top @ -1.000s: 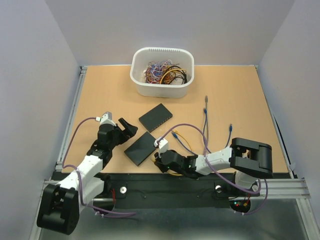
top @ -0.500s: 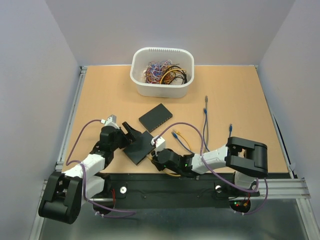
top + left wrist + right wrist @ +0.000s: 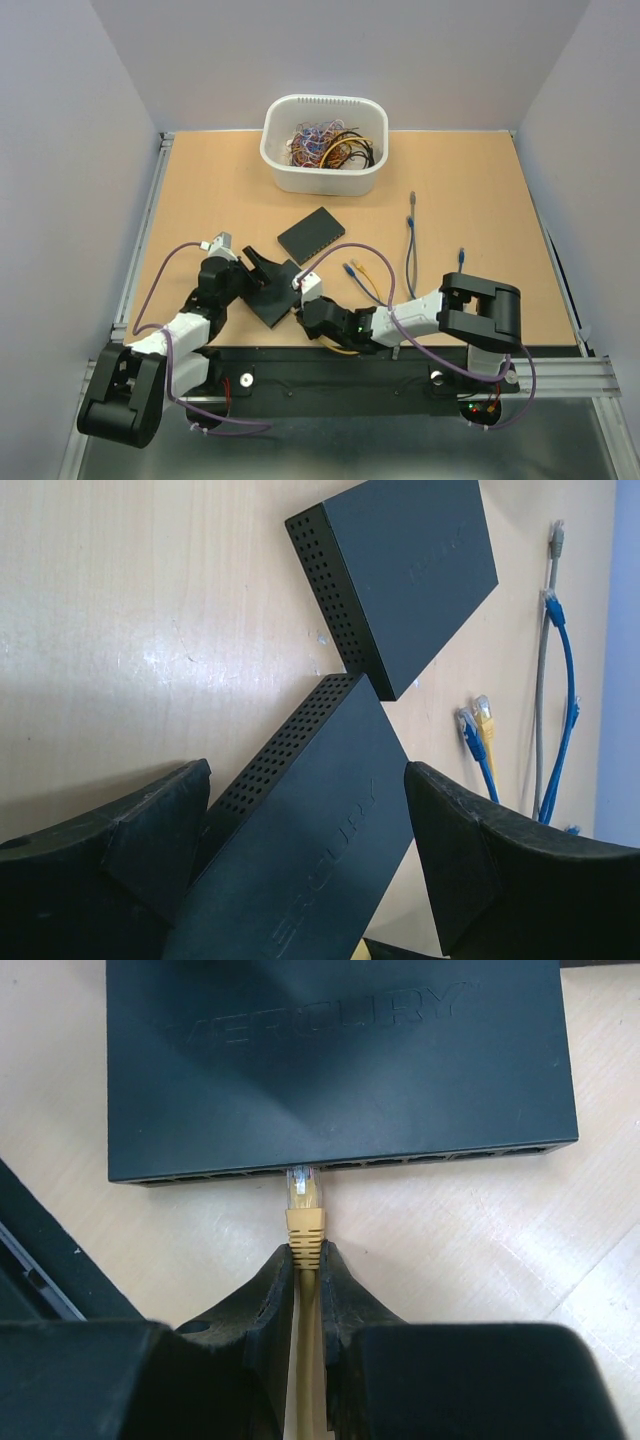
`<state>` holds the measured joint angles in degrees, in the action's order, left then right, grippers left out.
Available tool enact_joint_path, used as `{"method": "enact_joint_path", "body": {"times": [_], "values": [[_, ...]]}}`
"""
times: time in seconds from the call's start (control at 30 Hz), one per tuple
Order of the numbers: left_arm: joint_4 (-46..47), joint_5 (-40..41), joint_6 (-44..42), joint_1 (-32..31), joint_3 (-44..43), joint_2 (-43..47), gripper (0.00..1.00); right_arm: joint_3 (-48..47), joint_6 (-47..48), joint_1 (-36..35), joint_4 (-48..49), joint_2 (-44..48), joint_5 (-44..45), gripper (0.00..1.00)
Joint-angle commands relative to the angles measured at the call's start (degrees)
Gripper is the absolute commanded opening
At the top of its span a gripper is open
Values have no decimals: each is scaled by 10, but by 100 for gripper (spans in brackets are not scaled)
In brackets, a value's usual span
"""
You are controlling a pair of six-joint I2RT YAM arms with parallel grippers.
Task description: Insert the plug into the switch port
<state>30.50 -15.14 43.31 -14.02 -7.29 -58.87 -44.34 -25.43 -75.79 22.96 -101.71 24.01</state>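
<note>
The right fingers [image 3: 262,1300] are pressed onto the yellow cable [image 3: 303,1380], pinching it just behind the boot of the plug [image 3: 304,1200]. The plug sticks straight out ahead of them. Its clear tip meets the port row [image 3: 400,1163] on the near face of the switch [image 3: 340,1060], a little left of the middle. Most of the plug body is outside, so it looks to be at the mouth of a port rather than seated.

The left fingers [image 3: 150,820] are spread wide on either side of the other end of the same switch, one on each flank. Whether they touch it cannot be told from the wrist view.

A second ago the left fingers already hung close to that end of the switch. They have since moved in to bracket it. The right arm has also crept leftward, bringing the plug from short of the switch up to its face. That suggests the switch is about to be braced so that a push does not simply slide it across the tabletop [image 3: 470,190].

Beyond the braced switch lies a second switch [image 3: 410,570], corner to corner with it. Loose blue cables [image 3: 560,680] lie further right, and a white bin [image 3: 272,160] of wires sits at the far side.
</note>
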Motion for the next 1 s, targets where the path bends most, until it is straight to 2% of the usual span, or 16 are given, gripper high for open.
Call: {"method": "enact_joint_path", "body": {"times": [0.0, 0.37, 0.97], "values": [[2, -31, 13, -9, 22, 15, 88, -44, -6, -2, 23, -12, 46, 0], [10, -5, 34, -70, 29, 16, 85, -55, 38, -2, 24, -10, 37, 0], [82, -16, 51, -125, 62, -45, 82, 101, 72, 1, 94, 101, 33, 1]]}}
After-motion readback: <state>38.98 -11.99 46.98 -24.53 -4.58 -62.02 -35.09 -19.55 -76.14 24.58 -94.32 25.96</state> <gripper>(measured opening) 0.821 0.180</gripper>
